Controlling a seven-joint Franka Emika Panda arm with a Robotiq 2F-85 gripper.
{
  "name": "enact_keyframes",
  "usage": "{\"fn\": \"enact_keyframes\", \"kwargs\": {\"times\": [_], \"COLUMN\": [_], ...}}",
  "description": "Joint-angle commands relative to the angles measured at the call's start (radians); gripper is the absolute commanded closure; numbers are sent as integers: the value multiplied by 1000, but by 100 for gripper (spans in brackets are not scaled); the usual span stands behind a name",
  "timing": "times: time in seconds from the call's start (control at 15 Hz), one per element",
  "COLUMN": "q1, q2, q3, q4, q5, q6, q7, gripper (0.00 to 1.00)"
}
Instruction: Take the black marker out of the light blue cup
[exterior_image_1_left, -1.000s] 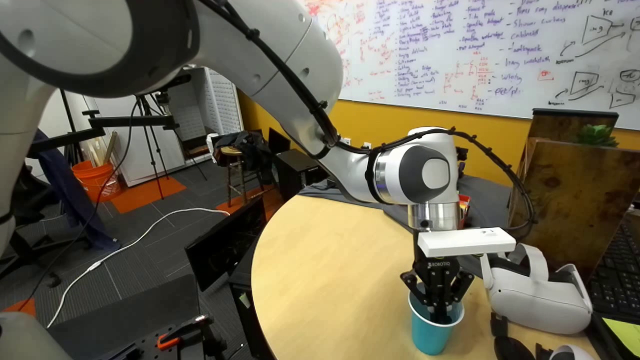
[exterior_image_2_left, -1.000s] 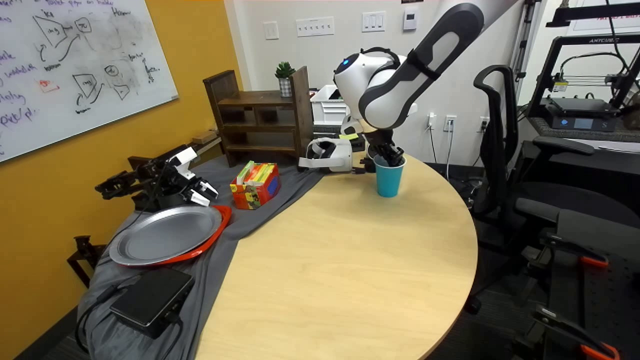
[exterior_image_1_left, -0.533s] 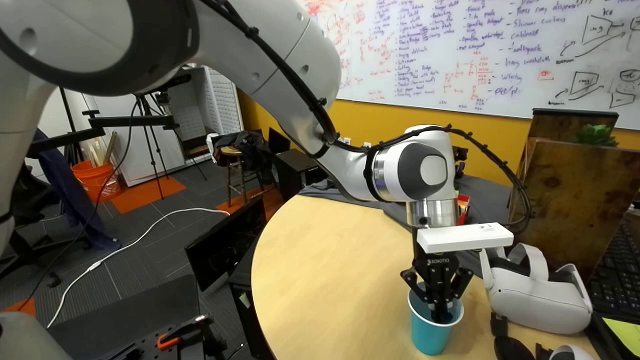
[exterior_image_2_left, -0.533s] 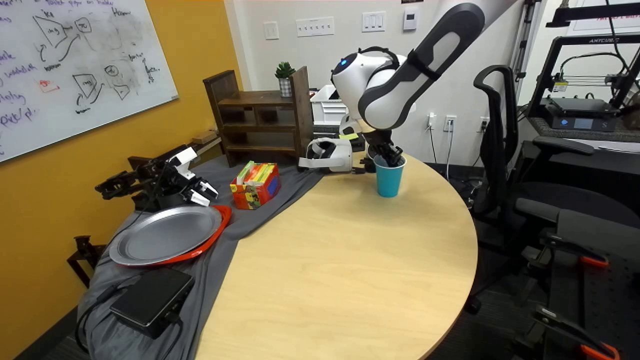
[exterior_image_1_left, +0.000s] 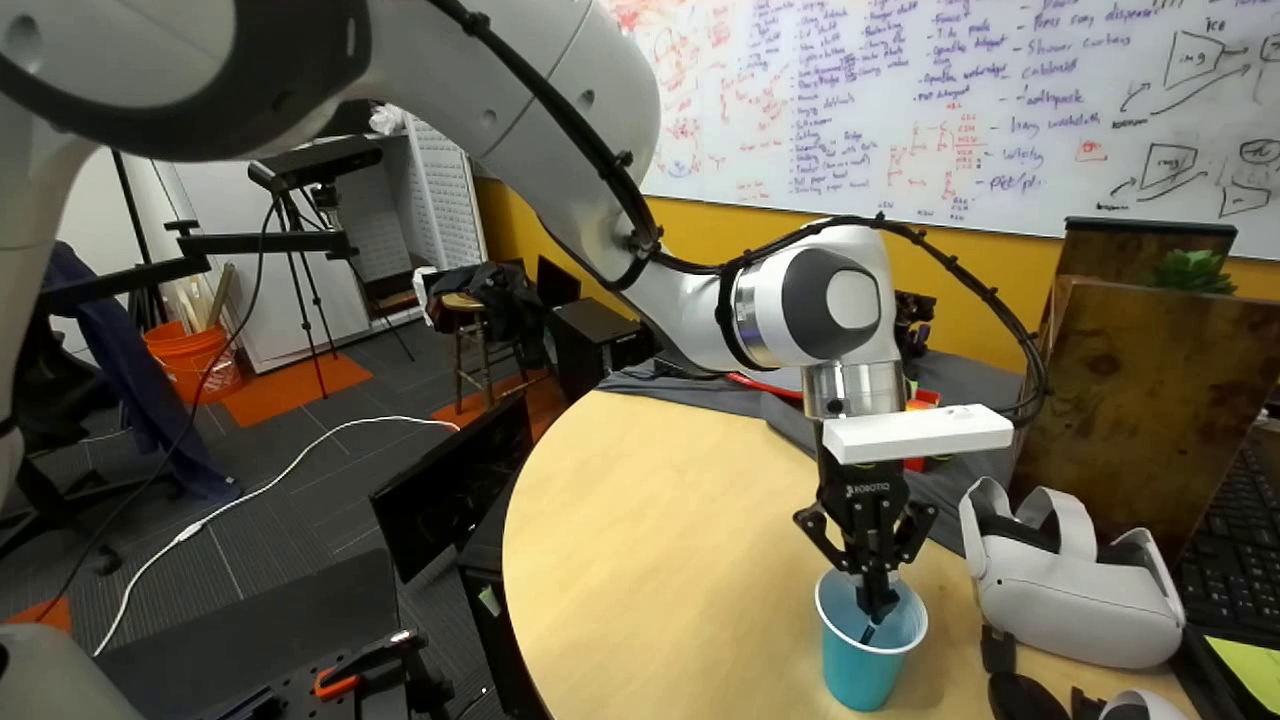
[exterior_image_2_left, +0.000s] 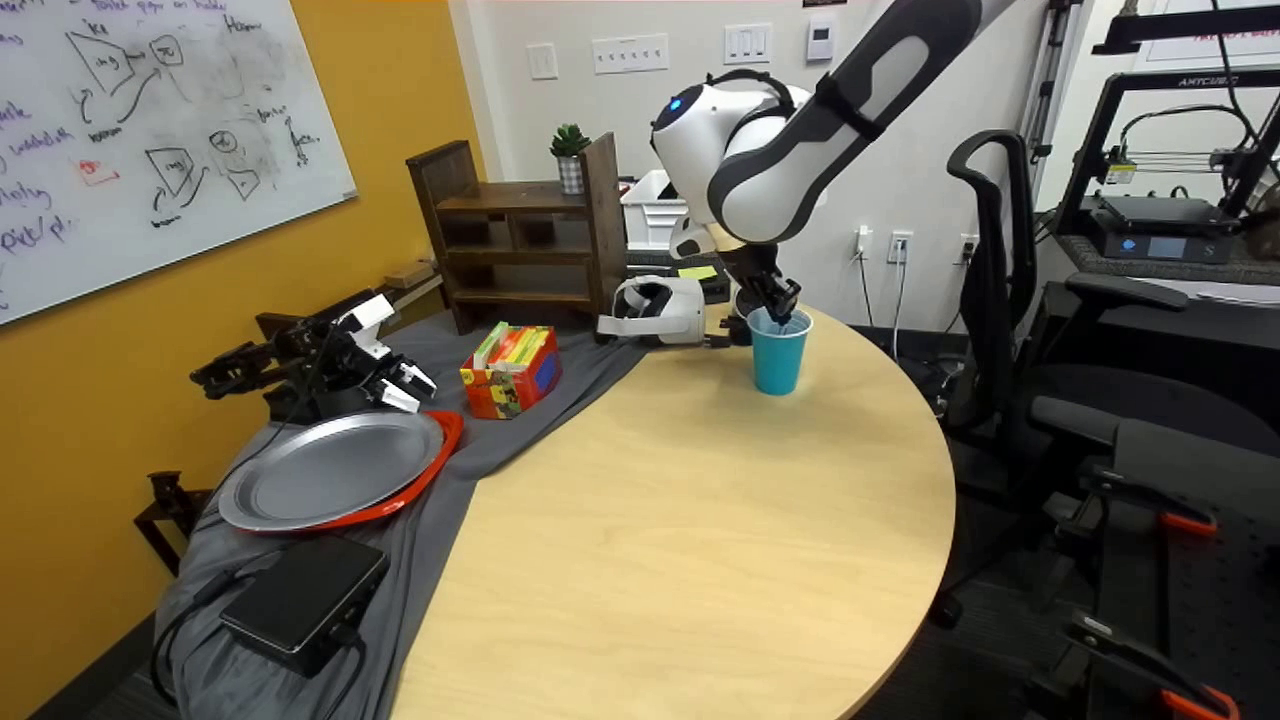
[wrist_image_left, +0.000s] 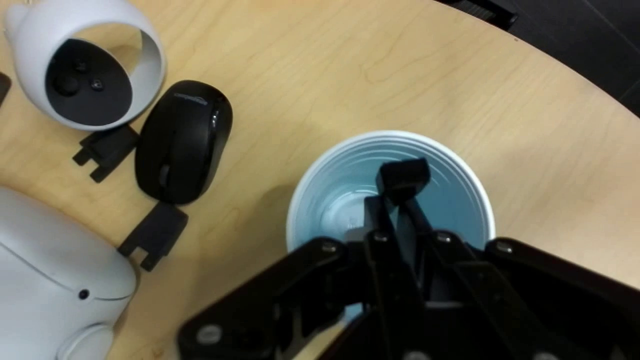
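Observation:
The light blue cup stands upright on the table; it also shows in an exterior view and in the wrist view. My gripper points down at the cup's mouth, its fingertips about at rim level. The fingers are together, shut on the black marker. The marker's lower part hangs tilted below the fingertips, inside the cup. In the wrist view the closed fingertips are over the cup and the marker cannot be told apart from them.
A white headset stands beside the cup. A black mouse and a white controller lie nearby. A wooden shelf, a red box and a silver tray stand farther off. The round table's edge is near the cup.
My gripper has risen from deep inside the cup to about its rim, fingers still together. The marker's lower part now shows below the fingertips. The cup has not moved.

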Motion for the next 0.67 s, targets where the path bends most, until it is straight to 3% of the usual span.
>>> {"fn": "enact_keyframes", "kwargs": {"times": [0.0,0.6], "q1": [17,34], "q2": [-87,-215], "q3": [4,19], "q4": [-58,-131], "q5": [-18,-40], "q6": [-63,-113], "q7": [31,47], "gripper": [97,97]}}
